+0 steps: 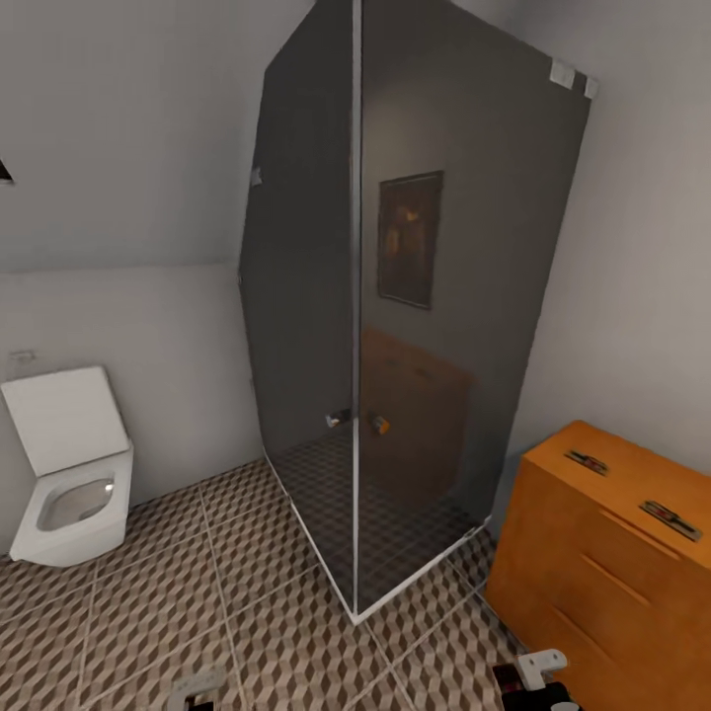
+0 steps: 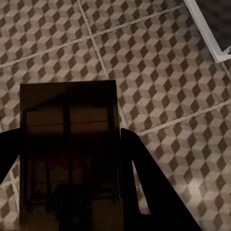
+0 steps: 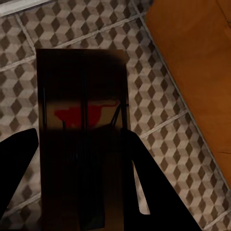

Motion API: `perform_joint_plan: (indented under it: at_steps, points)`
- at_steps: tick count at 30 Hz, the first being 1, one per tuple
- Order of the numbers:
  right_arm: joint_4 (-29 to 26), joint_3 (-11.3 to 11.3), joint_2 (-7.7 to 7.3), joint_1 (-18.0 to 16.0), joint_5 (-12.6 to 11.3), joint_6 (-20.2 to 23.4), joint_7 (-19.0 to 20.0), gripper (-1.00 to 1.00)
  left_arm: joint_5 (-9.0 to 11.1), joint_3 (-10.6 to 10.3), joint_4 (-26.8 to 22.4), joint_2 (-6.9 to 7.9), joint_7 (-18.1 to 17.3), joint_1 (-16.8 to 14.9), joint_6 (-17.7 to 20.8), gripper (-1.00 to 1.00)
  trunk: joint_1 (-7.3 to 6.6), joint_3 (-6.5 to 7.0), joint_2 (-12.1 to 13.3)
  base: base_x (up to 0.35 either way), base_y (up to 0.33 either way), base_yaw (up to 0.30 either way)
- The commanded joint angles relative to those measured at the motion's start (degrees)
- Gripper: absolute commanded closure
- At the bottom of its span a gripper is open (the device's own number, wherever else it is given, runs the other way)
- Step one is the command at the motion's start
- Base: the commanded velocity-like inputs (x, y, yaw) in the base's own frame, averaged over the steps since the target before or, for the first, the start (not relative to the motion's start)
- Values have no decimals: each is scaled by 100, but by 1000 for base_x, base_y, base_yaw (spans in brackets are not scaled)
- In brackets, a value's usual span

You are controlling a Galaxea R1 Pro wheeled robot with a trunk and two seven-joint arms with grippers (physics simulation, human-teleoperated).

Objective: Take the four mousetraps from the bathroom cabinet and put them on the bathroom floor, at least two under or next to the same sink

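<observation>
Standing at the right of the head view, the orange-brown wooden cabinet (image 1: pixel 592 583) with slim bar handles carries two small flat brown mousetraps with dark metal parts on its smooth top, one nearer the back (image 1: pixel 587 461) and one nearer the right edge (image 1: pixel 671 518), well apart from each other; its drawer fronts are shut, so what lies inside cannot be told. In the left wrist view the left gripper (image 2: pixel 72 183) has its dark fingers (image 2: pixel 144 178) clamped on either side of a third brown wooden mousetrap (image 2: pixel 67 144), held above the cube-patterned brown, beige and white tiled bathroom floor (image 2: pixel 159 62). In the right wrist view the right gripper (image 3: pixel 82 183) is likewise clamped on a fourth mousetrap, this one bearing a red mark (image 3: pixel 82 115), above the same tiles just beside the cabinet's side. A dark tinted glass shower enclosure (image 1: pixel 415 326) fills the corner, and a white toilet with its lid raised (image 1: pixel 69 474) stands at the left wall.
</observation>
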Motion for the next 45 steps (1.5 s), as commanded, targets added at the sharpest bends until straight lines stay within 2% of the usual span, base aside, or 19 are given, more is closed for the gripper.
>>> perform_joint_plan:
  at_steps: [1,45]
  points:
    - [2,0,0,0,1,0,0,100,-21,0,0,0,17,0,5,100,0,0,0,0,0,297]
    - [5,0,0,0,1,0,0,100,-12,0,0,0,18,0,-6,100,0,0,0,0,0,297]
